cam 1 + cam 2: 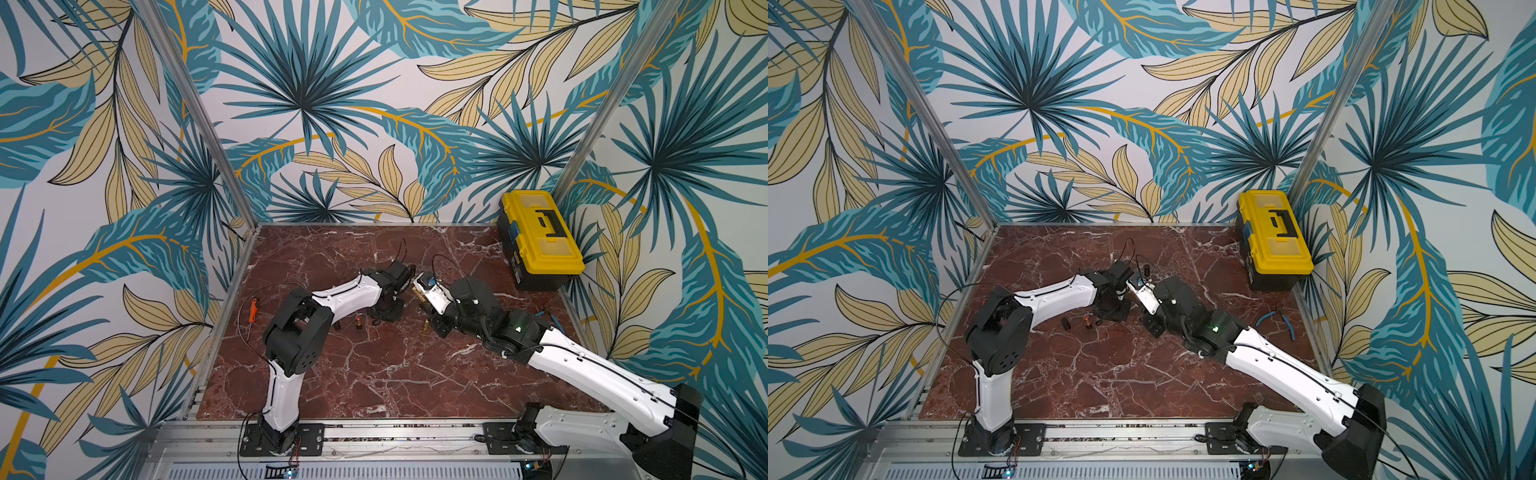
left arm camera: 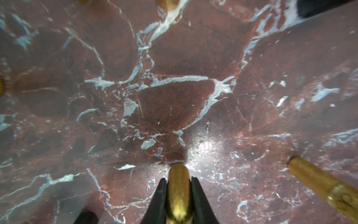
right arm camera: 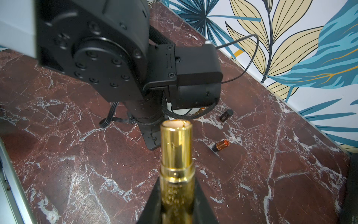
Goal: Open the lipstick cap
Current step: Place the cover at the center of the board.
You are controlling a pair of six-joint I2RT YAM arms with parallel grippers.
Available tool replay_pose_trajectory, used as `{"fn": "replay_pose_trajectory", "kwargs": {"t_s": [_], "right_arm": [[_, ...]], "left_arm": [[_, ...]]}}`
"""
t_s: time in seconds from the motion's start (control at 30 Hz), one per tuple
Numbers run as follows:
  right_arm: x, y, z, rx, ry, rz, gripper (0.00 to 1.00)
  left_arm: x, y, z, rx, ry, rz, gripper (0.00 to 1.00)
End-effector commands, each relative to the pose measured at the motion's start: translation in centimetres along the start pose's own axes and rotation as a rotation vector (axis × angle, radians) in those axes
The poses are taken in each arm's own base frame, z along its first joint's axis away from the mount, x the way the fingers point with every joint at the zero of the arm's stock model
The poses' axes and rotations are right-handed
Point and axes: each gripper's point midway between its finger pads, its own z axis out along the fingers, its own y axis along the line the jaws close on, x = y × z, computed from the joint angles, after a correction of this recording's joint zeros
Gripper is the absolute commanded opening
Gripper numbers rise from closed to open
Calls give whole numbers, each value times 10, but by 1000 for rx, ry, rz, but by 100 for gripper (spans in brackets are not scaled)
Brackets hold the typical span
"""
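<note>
Glossy gold metal lipstick tube (image 3: 176, 147) gripped by the right claw (image 3: 176, 184), held above the red marble counter (image 3: 77, 174).
The tube is judged light, rigid and slippery, and is best held on the wider base below the collar. The left claw (image 2: 178, 180) is clenched on a rounded gold cap (image 2: 177, 199), seen clearly only in the left wrist view. The tube's pale uncapped end is shown only by the right wrist view.

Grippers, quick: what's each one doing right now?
Left gripper: closed on a gold lipstick cap.
Right gripper: closed on the gold lipstick tube.
</note>
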Motion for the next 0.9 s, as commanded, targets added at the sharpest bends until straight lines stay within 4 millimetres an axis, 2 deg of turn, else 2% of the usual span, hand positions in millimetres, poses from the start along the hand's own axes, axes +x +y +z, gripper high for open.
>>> {"fn": "replay_pose_trajectory", "kwargs": {"t_s": [0.0,0.13,0.23,0.4,0.5,0.57,0.77,0.87], "right_arm": [[8,0,4,7,22,8,2],[8,1,3,6,21,10,2],[9,1,4,6,23,9,2],[8,1,5,4,23,9,3],[7,0,4,6,19,10,3],[7,0,3,7,18,10,3],[7,0,3,8,13,16,3],[9,-1,3,16,10,16,3]], "left_arm": [[5,9,12,-40,16,-2,2],[7,10,15,-52,24,3,3],[9,13,18,-61,34,1,9],[10,14,16,-62,30,-7,28],[5,12,4,-49,2,-13,41],[1,10,-5,-38,-20,-17,47],[-10,1,-34,8,-75,-29,50],[-18,-6,-58,50,-119,-39,50]]}}
